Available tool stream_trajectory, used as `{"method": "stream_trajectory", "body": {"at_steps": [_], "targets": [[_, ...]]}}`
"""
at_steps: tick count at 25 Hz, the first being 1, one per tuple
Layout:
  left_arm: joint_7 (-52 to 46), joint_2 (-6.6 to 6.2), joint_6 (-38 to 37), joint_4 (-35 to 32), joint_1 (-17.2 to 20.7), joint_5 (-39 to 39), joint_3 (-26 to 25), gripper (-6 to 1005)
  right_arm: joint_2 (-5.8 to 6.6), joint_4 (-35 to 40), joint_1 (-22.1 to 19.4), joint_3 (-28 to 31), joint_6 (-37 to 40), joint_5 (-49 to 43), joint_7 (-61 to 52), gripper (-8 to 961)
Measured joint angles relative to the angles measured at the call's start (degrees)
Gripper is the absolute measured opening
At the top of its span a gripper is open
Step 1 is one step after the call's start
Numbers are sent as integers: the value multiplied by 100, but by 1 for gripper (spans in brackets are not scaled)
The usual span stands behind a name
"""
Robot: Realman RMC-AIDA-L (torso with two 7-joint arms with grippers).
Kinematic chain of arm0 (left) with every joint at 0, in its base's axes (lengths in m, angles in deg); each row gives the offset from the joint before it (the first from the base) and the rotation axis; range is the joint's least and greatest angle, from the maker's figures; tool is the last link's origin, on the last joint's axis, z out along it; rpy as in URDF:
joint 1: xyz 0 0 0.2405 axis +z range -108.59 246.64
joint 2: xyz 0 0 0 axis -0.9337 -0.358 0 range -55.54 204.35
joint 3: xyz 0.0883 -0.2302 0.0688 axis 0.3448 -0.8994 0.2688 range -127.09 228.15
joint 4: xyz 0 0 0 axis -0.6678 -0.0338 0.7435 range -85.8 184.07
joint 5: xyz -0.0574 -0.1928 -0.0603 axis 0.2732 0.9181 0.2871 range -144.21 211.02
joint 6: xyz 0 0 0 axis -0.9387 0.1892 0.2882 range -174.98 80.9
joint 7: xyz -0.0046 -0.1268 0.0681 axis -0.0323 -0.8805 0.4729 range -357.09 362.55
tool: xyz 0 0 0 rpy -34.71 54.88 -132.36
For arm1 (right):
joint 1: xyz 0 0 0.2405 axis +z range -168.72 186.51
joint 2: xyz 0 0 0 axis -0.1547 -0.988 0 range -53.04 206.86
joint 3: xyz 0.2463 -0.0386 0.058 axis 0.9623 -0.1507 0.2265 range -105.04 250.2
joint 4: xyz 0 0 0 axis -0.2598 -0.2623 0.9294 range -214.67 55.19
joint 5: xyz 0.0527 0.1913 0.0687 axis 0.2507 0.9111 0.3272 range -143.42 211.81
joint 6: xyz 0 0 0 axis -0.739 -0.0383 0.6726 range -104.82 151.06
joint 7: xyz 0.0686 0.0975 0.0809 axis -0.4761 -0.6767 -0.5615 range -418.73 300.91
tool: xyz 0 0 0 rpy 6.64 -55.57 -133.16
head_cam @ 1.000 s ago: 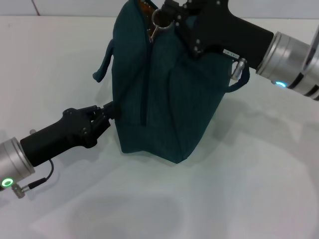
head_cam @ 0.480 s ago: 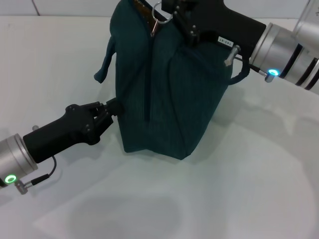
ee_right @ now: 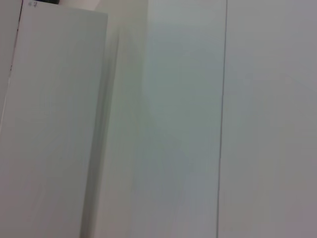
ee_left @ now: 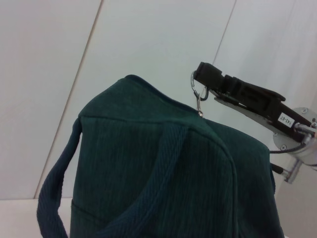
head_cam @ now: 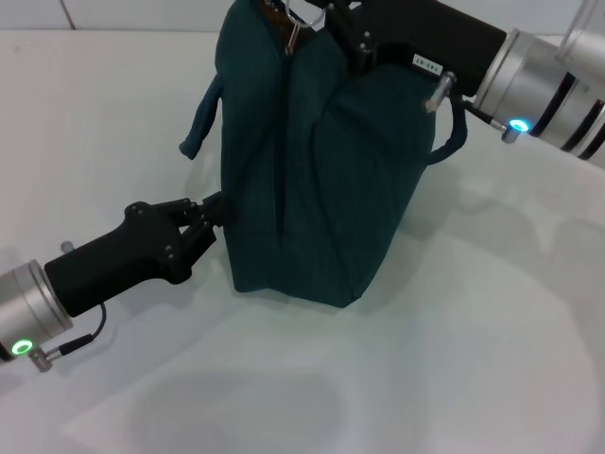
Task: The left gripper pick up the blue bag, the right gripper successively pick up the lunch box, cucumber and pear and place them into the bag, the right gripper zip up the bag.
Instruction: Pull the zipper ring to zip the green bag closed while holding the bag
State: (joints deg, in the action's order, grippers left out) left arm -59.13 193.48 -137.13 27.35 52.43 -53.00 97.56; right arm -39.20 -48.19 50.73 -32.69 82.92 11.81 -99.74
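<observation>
Bag (head_cam: 312, 161) standing upright on table (head_cam: 454, 359). Left gripper (head_cam: 210, 216) pinching its lower side. Right gripper (head_cam: 321, 11) pinching ring pull (ee_left: 198, 94) at top; zipper running away from it.

Bags: one blue bag (head_cam: 317, 170)
Bag handles: two
Zipper rings: one zipper ring (ee_left: 197, 92)
Grippers: two, left gripper (head_cam: 210, 213) and right gripper (head_cam: 326, 9)

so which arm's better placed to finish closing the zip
Right: the right gripper is at the ring zipper pull atop the blue bag, while the left gripper pinches the bag's side, steadying it.
</observation>
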Motion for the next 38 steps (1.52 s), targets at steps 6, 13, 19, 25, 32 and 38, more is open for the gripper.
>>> {"method": "stream_trajectory", "body": {"at_steps": [6,13,19,25,32,38], "targets": [[89,-8,-3,6,19,3,-18,60,1,-28,0,149,-49,-3,86,8],[98,-34,-6,-13,50,26,-18,61,-7,-109,-21,217,-130,-3,203,8],[101,-5,-5,-11,65,190,-34,86,-7,-110,-51,208,-57,4,215,8],[23,12,-30,17,15,459,-36,135,-8,-112,-38,161,-14,-23,218,8],[-171,17,-237,25,7,976,-36,192,-8,-115,-47,133,-12,-40,218,8],[-348,36,-311,45,-136,1100,8,446,-8,-115,-24,78,-12,-46,247,8]]}}
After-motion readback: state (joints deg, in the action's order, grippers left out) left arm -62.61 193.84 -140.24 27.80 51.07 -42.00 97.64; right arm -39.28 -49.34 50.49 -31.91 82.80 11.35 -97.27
